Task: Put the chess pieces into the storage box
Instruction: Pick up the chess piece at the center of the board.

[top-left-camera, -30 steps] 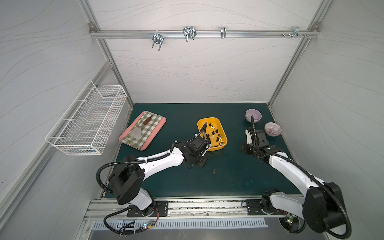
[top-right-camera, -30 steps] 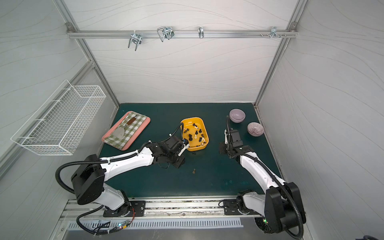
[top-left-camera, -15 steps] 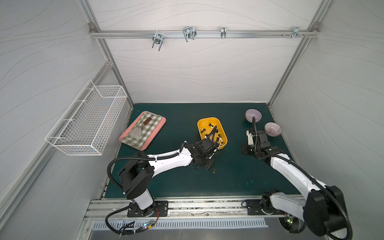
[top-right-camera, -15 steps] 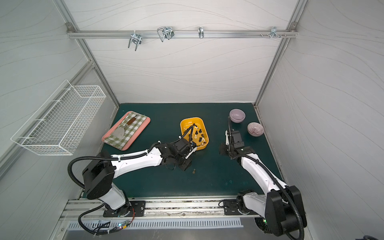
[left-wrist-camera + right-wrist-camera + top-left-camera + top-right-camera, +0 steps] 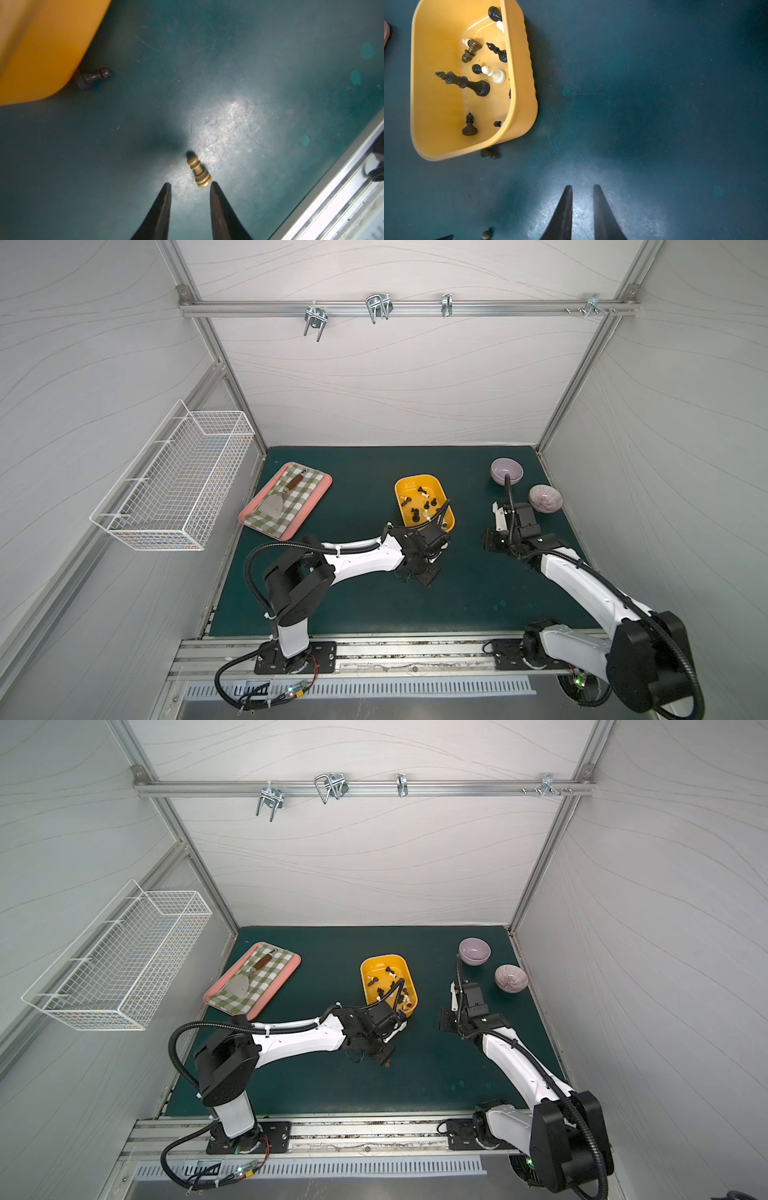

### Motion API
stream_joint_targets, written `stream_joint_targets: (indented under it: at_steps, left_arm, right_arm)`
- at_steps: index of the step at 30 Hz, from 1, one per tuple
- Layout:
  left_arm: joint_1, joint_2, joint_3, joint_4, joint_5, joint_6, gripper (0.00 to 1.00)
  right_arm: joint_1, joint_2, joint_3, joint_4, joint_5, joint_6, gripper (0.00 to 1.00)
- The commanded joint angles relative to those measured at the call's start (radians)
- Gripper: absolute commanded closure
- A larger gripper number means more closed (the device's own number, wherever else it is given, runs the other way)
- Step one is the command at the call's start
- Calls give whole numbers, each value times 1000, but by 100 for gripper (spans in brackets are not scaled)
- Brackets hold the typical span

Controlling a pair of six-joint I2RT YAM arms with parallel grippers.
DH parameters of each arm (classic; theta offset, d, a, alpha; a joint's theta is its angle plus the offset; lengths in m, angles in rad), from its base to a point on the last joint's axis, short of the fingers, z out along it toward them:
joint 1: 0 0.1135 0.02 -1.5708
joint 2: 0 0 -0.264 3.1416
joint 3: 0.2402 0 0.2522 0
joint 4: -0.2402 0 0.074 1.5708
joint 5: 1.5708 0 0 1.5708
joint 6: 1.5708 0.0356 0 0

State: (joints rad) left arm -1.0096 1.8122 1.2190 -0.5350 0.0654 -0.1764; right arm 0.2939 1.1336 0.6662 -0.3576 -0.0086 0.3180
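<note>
Green matted surface (image 5: 249,62): tan pawn (image 5: 198,171) lies just ahead of left claw (image 5: 190,186), tips apart, empty; dark pawn (image 5: 91,77) against shallow yellow plastic tub (image 5: 521,83) holding black and cream chess pieces (image 5: 467,82); right claw (image 5: 582,188) slightly apart, empty.

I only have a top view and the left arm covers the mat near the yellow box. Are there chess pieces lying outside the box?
Observer: Yes. The left wrist view shows a brass-coloured pawn lying on its side on the mat.
Operator: Is the left gripper on it?
Observer: No. The left gripper is open and the pawn's base lies at the mouth of the gap, near one fingertip.
Operator: Any other strays?
Observer: A dark pawn lies on the mat against the outer wall of the storage box.
</note>
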Motion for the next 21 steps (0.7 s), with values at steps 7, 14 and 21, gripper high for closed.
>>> stream_joint_targets:
  at_steps: [7,14,21]
  left_arm:
    - [-22,90,94,-62,18,26,67]
    - [-23,120,93,-68,23,17,67]
    - [-24,132,71,-65,38,17,67]
  right_arm:
    - [-6,-26,-15,-21,-14,16,79]
    - [-7,-24,-14,-21,-21,15,79]
    - [-6,-24,-13,-25,-19,17,79]
